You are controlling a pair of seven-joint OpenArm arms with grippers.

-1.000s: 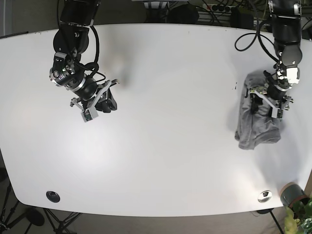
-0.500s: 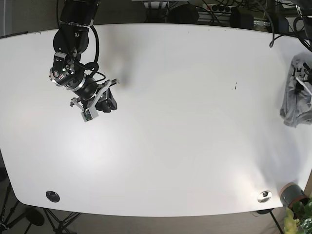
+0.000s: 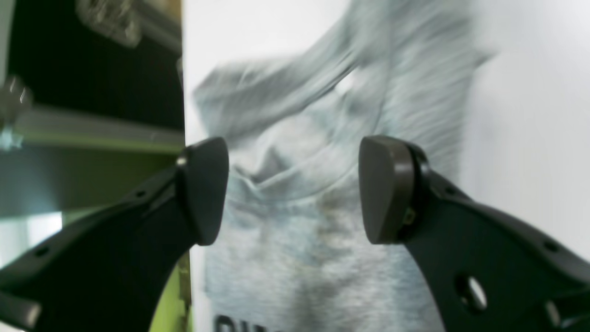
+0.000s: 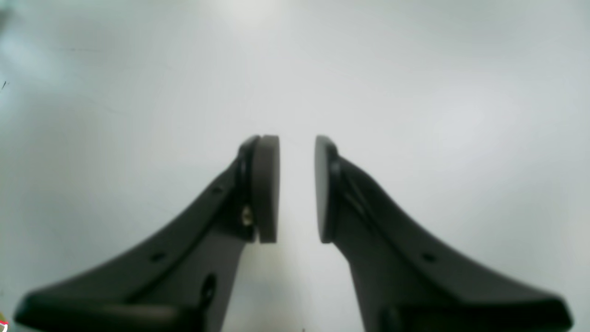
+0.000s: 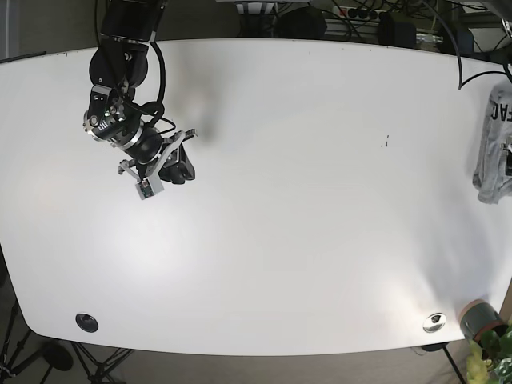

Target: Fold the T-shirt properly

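The grey T-shirt [image 5: 491,144] lies bunched at the far right edge of the white table [image 5: 288,200], with black lettering showing at its top. In the left wrist view the T-shirt [image 3: 322,152] is blurred and fills the space beyond my left gripper [image 3: 295,189], which is open with its fingertips wide apart and nothing pinched. The left arm is almost wholly outside the base view. My right gripper [image 4: 297,189] hovers over bare table with only a narrow gap between its pads, holding nothing. It sits at the far left of the base view [image 5: 172,164].
A potted plant [image 5: 484,328] stands off the front right corner, beside a round metal fitting [image 5: 434,322]. A black disc [image 5: 86,322] sits near the front left edge. Cables and a power strip [image 5: 360,12] run behind the table. The table's edge [image 3: 184,115] drops to dark space beside the shirt.
The T-shirt has been dragged from the right part of the table out to its far right edge, and the left arm has left the base view. The right arm barely moved.
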